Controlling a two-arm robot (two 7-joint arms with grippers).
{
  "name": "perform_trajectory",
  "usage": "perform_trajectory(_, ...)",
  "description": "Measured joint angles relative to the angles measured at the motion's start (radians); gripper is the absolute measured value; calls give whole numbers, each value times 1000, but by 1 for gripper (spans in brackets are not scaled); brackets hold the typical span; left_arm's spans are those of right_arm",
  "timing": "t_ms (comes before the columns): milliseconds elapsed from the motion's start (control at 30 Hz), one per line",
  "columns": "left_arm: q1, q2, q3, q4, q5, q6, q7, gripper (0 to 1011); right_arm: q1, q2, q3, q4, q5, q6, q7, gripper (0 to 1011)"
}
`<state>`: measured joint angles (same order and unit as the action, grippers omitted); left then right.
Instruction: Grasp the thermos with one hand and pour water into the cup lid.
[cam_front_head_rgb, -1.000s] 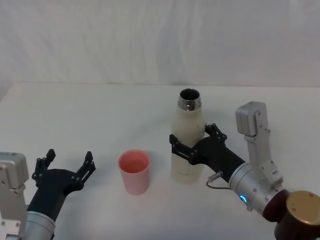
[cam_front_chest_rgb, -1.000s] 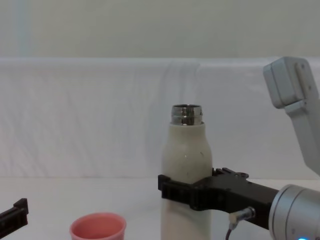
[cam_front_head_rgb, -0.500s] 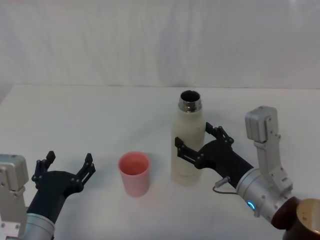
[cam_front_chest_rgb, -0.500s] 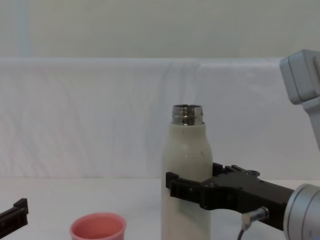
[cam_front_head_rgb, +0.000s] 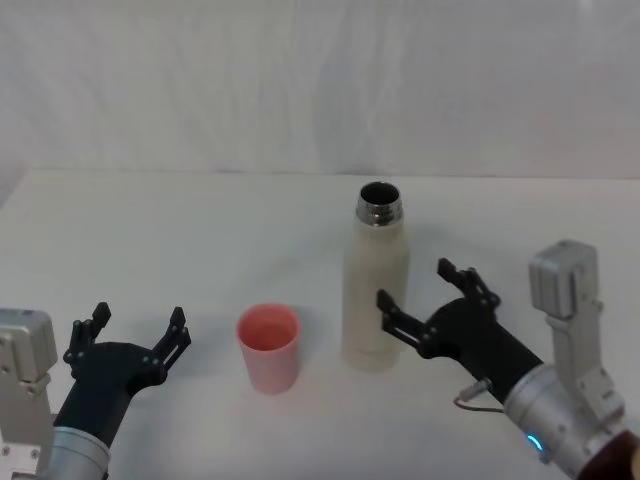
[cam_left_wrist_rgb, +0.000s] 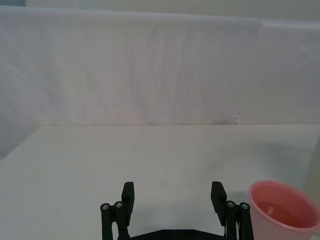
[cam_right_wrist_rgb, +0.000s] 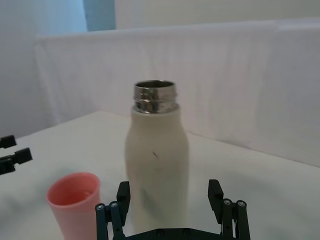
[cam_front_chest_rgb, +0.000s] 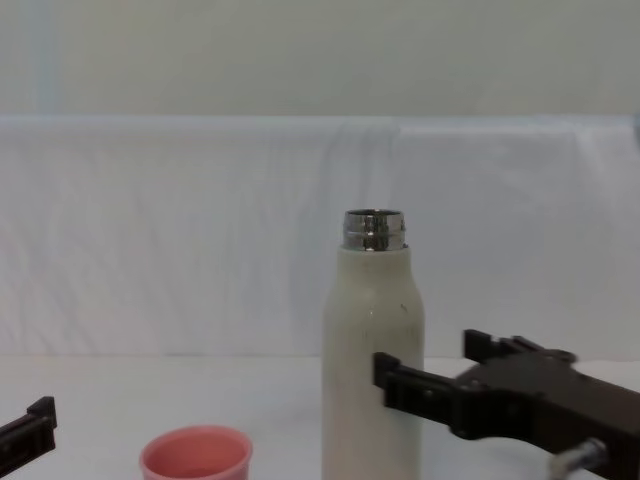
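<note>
Right hand (cam_front_head_rgb: 428, 306) pulled back off the thermos (cam_front_head_rgb: 376, 280), jaws spread, cup lid (cam_front_head_rgb: 268, 346) beside, left hand (cam_front_head_rgb: 135, 331) open, idle on desk (cam_front_head_rgb: 200, 230).

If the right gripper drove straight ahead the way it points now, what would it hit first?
Most likely the thermos: it stands upright directly between the open fingers of the right gripper, just ahead of them. The cup lid sits off to the side.

white table (cam_front_head_rgb: 200, 230), white draped backdrop (cam_front_head_rgb: 300, 80)
</note>
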<state>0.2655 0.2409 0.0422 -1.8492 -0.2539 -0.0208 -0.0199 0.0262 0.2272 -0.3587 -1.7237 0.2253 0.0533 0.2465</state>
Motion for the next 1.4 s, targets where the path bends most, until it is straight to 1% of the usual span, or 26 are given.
perform_trajectory(133,0,0,0,0,0,0,0,1001,-56,10,27,-29,-16,-32,-28,1001)
perform_trajectory(233,0,0,0,0,0,0,0,1001,-84,14,39,-35,-18,-50,-30,1001)
perform_trajectory(433,0,0,0,0,0,0,0,1001,-120,16,47,-30,-16,-82,-17,1001)
perform_trajectory(567,0,0,0,0,0,0,0,1001,-142,11,48,-15,-10,-107,-2,1001)
perform_trajectory(733,0,0,0,0,0,0,0,1001,-149,6,43,-3,-6,-115,8,1001)
perform_trajectory(967,0,0,0,0,0,0,0,1001,-145,-7,26,23,3,-124,28,1001)
perform_trajectory(1400,0,0,0,0,0,0,0,1001,-146,-6,29,20,3,-124,26,1001)
